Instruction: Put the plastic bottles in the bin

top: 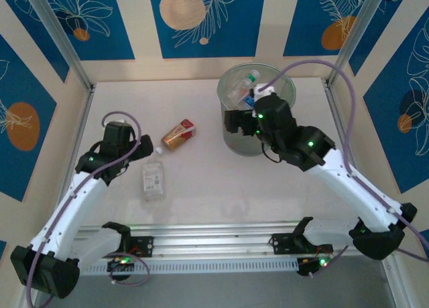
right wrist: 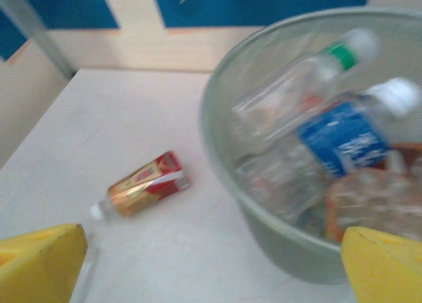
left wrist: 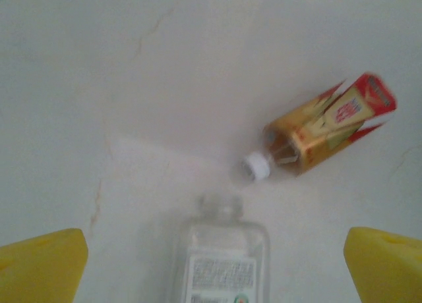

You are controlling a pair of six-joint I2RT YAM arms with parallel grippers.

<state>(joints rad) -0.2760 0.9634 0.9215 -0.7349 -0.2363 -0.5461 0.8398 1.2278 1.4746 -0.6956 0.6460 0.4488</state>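
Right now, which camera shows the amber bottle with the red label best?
The left wrist view: the amber bottle lies large and whole there, white cap plain. The top external view shows it small; the right wrist view, blurred.

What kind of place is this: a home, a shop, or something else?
Probably a robot test cell, not a home: the left arm and right arm are mounted at an aluminium rail, and printed blue panels wall in the white table.
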